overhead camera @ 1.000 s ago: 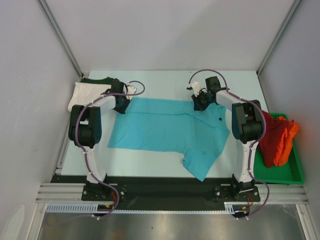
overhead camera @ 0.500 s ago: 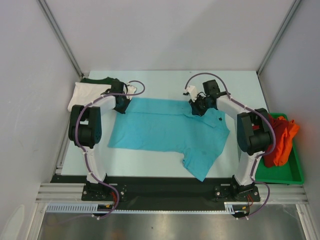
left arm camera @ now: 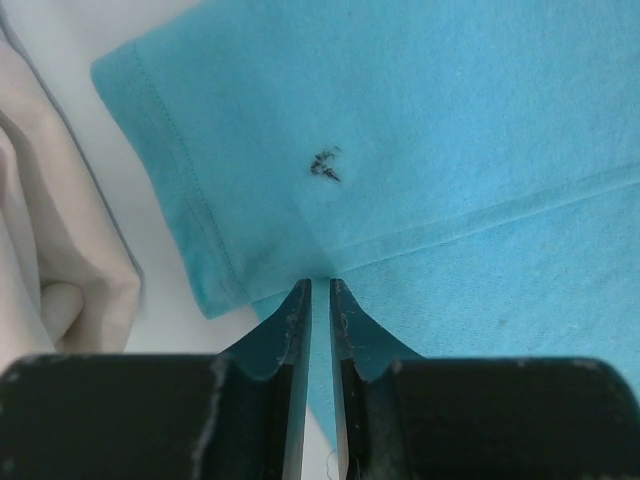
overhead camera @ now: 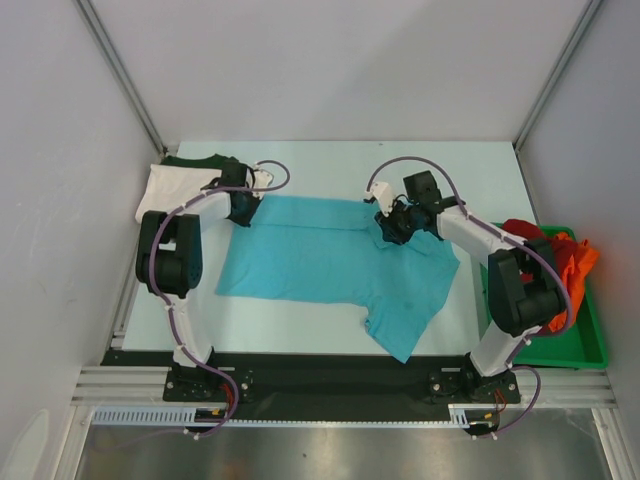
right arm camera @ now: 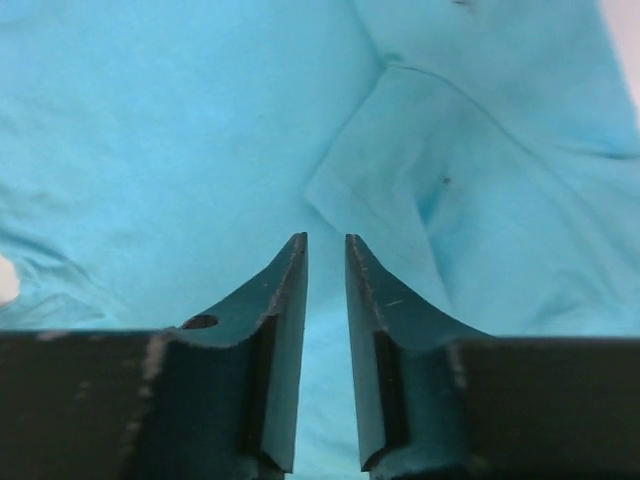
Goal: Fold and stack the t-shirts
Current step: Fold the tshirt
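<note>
While the left gripper [overhead camera: 244, 210] stays pinching the far left corner of the turquoise t-shirt [overhead camera: 320, 262] spread on the surface [overhead camera: 330, 165], the right gripper [overhead camera: 386, 228], nearly pressed together, has risen from its far edge, probably beginning a fold.

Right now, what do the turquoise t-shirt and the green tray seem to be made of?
Turquoise t-shirt: soft matte knit cloth, probably cotton, judging by the stitched hem and soft creases. Green tray: apparently rigid plastic with an even colour and a raised rim.
</note>
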Robot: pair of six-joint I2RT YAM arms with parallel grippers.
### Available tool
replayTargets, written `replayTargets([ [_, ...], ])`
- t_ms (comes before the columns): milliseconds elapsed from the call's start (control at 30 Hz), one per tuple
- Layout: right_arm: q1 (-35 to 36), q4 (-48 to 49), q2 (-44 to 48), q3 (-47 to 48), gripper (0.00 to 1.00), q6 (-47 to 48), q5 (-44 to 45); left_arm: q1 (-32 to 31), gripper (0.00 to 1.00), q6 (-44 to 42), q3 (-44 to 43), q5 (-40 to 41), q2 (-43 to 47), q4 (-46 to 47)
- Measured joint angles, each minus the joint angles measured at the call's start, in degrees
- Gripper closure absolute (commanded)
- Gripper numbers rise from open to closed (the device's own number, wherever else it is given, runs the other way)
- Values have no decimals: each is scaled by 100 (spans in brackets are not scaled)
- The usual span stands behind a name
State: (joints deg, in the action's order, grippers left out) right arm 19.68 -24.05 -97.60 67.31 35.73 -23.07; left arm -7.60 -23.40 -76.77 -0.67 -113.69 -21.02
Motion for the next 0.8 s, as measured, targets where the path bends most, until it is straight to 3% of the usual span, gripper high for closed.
replayTargets([
  [33, -15, 39, 24, 0, 66, -22, 52, 0, 83, 2, -37, -2, 0, -11],
  [133, -92, 201, 33, 0, 59, -129, 219, 0, 82, 2, -186, -2, 0, -17],
  [500, -1021, 546, -313, 127, 53, -96, 577, 0, 82, 0, -293, 0, 0, -103],
  [800, -227, 420, -363, 173, 55, 466, 592, 0, 83, 2, -195, 2, 0, -101],
])
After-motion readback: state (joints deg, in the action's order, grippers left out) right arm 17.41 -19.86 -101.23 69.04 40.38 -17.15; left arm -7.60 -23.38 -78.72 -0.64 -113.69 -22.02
